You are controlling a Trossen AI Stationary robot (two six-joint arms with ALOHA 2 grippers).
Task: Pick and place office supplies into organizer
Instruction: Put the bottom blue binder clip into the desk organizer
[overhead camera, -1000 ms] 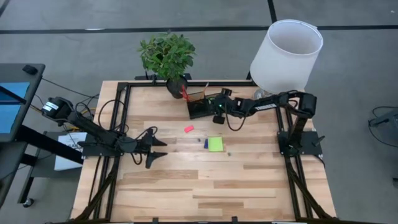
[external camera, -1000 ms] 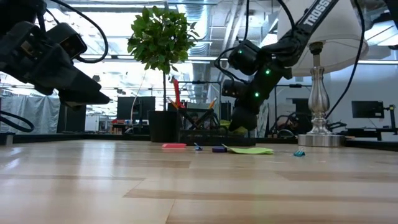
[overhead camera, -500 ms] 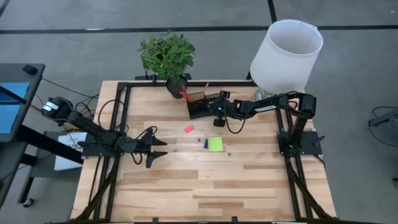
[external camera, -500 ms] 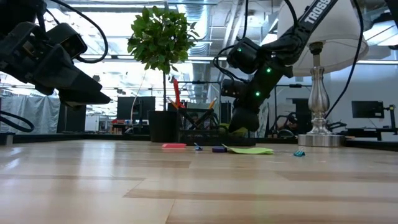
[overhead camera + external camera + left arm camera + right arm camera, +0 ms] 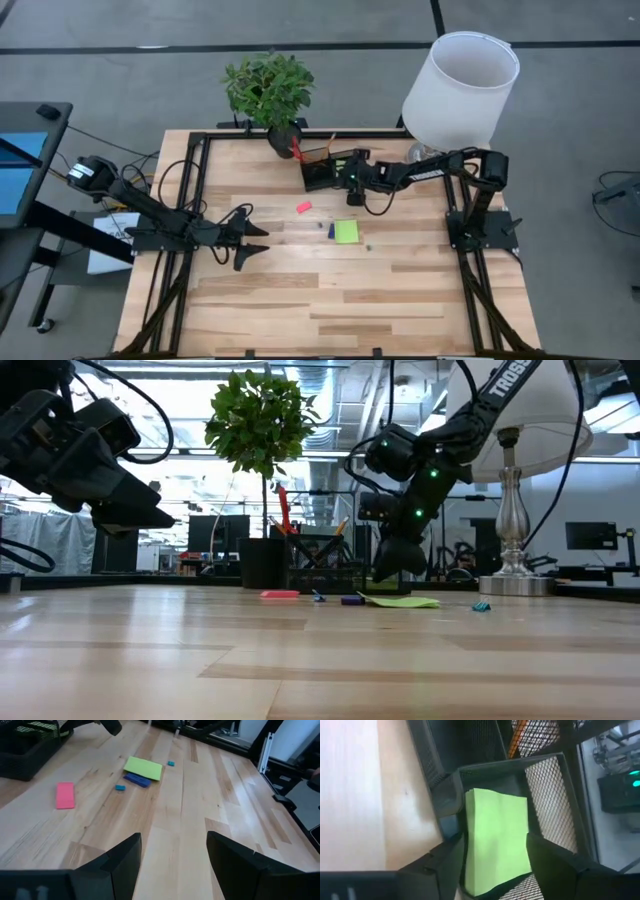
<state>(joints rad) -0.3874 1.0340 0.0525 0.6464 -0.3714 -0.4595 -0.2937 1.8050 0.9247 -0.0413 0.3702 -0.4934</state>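
The dark mesh organizer [image 5: 322, 172] stands at the table's far edge, with red-handled scissors [image 5: 296, 148] and an orange pencil [image 5: 518, 731] upright in its taller section. My right gripper [image 5: 495, 855] hangs open over a low compartment, slanting down. A lime-green sticky-note pad [image 5: 497, 837] lies flat in that compartment, between the two fingers. A second green pad [image 5: 346, 232], a dark blue piece [image 5: 331, 231] and a pink piece [image 5: 303, 207] lie on the table's middle. My left gripper [image 5: 172, 855] waits open above the table's left side.
A potted plant [image 5: 268, 88] stands just left of the organizer, and a lamp with a white shade [image 5: 460, 88] stands at the far right corner. A tiny blue piece [image 5: 170, 763] lies just right of the green pad. The near half of the wooden table [image 5: 330, 310] holds nothing.
My right gripper has opened over the organizer and otherwise stayed about where it was.
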